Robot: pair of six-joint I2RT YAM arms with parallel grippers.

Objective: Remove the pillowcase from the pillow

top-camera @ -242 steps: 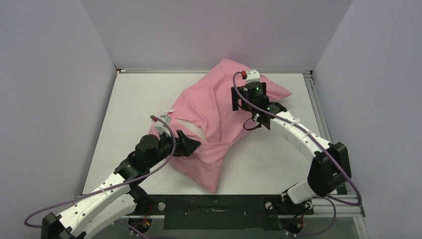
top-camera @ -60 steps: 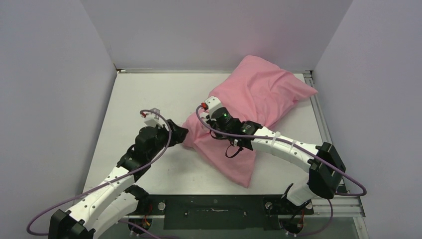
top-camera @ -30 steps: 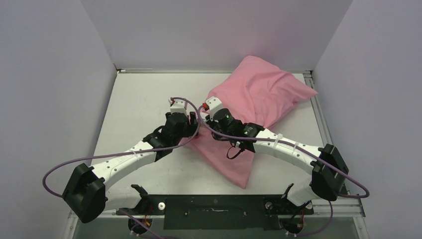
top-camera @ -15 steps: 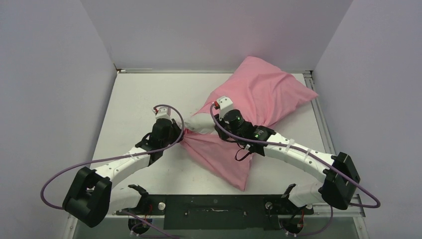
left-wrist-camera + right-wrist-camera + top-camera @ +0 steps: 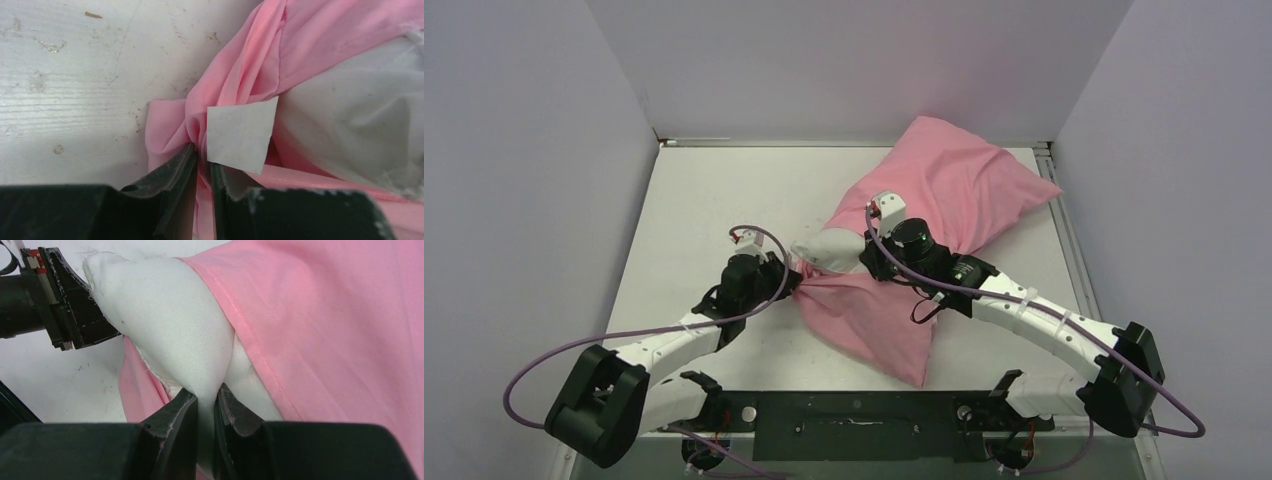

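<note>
The left jaws stand at a narrow gap, nipped on a bunched fold of the pink pillowcase [image 5: 235, 70] at its open hem. A small white label [image 5: 240, 132] on the hem lies just beside the right-hand finger. The right jaws are likewise almost closed, clamped on a pinch of the white pillow [image 5: 170, 315] at its bared corner, and the pillowcase hem runs just to their right in the wrist view.

From above, the two pairs of jaws face each other near the middle of the bench [image 5: 694, 200]. The left pair is to the left of the bared corner and the right pair just to its right. The white corner pokes out of the case mouth toward the left. The rest of the pillow is hidden inside the case, whose plump bulk lies at the far right. Its long axis runs from mid-bench toward the far right corner. A slack flap of pink cloth trails toward the near edge, beneath the right arm [image 5: 1024, 310].
</note>
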